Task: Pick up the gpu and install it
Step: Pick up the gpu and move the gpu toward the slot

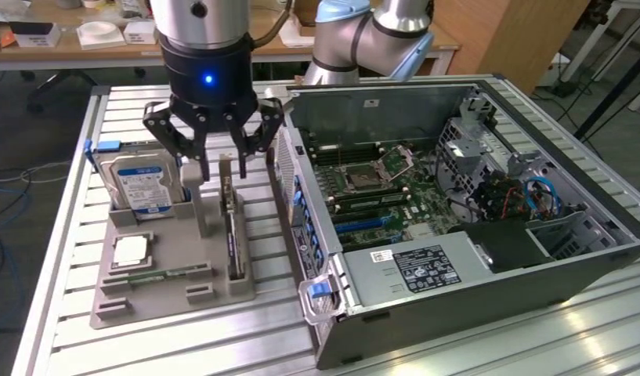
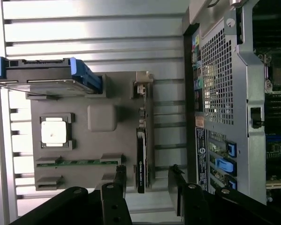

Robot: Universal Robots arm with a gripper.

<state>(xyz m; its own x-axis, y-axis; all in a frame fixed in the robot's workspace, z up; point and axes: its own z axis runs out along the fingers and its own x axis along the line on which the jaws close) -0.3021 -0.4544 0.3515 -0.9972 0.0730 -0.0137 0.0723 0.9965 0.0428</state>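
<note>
The gpu (image 1: 232, 235) stands on its long edge in a slot of the grey parts tray (image 1: 184, 235) on the bench (image 1: 59, 235), with its metal bracket at the hard drive's end. It looks light and stiff but fragile, best pinched across its two flat faces near the upper edge, clear of chips and edge contacts. The claw (image 1: 220, 164) hangs just above it, spread wide and holding nothing. The hard drive (image 1: 142, 184) stands close on the exterior view's left and the open computer case (image 1: 456, 219) on its right, so side room looks tight.
</note>
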